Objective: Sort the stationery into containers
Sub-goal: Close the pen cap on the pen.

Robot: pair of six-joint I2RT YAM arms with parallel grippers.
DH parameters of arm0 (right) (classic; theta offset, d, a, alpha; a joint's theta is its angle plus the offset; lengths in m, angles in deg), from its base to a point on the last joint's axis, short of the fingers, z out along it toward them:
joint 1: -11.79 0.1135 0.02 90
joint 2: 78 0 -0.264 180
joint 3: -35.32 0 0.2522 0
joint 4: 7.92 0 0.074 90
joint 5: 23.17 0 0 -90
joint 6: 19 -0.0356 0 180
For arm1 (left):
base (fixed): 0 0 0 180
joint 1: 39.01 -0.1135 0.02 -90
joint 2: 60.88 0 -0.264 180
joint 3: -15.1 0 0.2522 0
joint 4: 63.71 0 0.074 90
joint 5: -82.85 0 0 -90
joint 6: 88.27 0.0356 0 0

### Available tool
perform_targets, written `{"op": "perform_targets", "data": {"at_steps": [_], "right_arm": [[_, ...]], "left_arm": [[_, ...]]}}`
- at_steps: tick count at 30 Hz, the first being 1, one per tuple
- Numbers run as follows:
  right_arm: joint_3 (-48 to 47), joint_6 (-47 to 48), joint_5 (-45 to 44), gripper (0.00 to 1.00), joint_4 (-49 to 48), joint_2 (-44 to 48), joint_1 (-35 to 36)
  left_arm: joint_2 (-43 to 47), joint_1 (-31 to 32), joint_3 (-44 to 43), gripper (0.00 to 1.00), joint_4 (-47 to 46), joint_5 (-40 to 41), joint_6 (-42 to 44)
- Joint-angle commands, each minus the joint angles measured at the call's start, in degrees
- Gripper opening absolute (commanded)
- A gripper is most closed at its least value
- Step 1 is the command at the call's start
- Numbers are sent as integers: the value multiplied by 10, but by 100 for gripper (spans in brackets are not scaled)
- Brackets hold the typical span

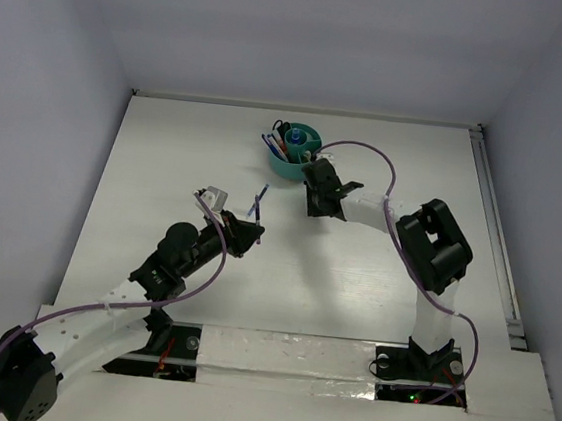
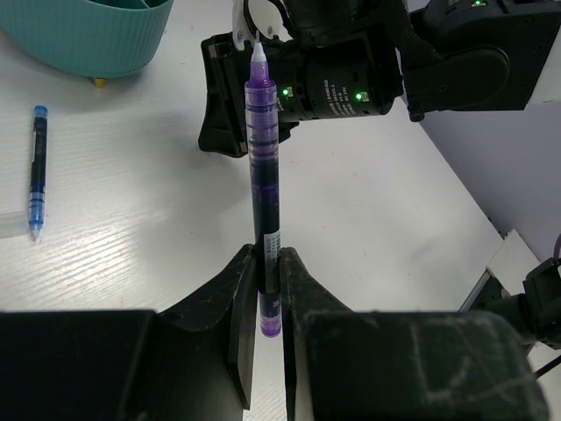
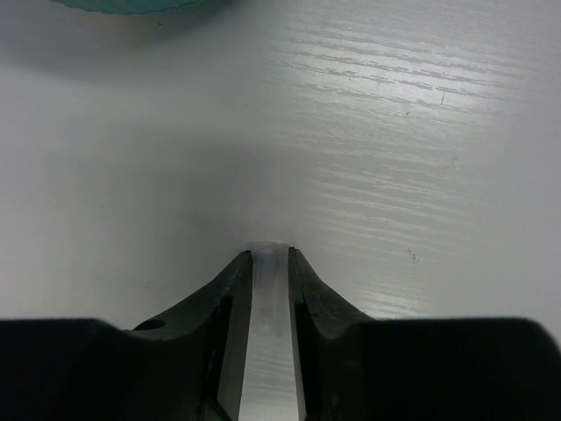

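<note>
The purple pen [image 2: 261, 158] is clamped in the left tool [image 2: 269, 260], whose two fingers are pressed against the barrel close to one end. The rest of the pen juts straight out ahead of them, ending in a white tip. From above it appears to be held off the tabletop [image 1: 166, 158], roughly midway across and well short of the cup [image 1: 287, 169].

I would expect it to be light and stiff, with a smooth, round plastic barrel. Gripped this near the end, it could swing or slip between the fingers if the arm moves sharply. A hold nearer the middle would be steadier, though the end grip leaves a long free length to lower into a compartment.

A blue pen [image 2: 37, 171] lies flat on the tabletop just beside the cup. It should handle the same way and is likely to roll if nudged. The best way to take it is across the middle of the barrel, with a finger on each side.

The teal cup stands toward the far edge, and other pens [image 1: 280, 146] are already standing in it. It looks light enough to slide if bumped.

The right tool [image 3: 270, 263] hangs low over bare tabletop near the cup, its fingers almost together. A pale strip shows between them, and I cannot tell whether it is something gripped or only the surface below.
</note>
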Motion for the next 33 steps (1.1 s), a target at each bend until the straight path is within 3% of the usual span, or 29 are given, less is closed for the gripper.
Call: {"op": "perform_targets", "data": {"at_steps": [1, 6, 11, 21, 33], "right_arm": [[-1, 4, -1, 27, 71, -35, -2], [6, 0, 18, 0, 65, -31, -2], [35, 1, 22, 0, 26, 17, -2], [202, -39, 116, 0, -211, 293, -2], [302, -150, 126, 0, -459, 389, 32]], "left_arm": [[10, 2, 1, 0, -23, -4, 6], [8, 2, 1, 0, -24, -2, 6], [-2, 2, 1, 0, -35, -8, 5], [-76, 7, -6, 0, -88, -66, -26], [-171, 29, -40, 0, -146, -117, -69]]}}
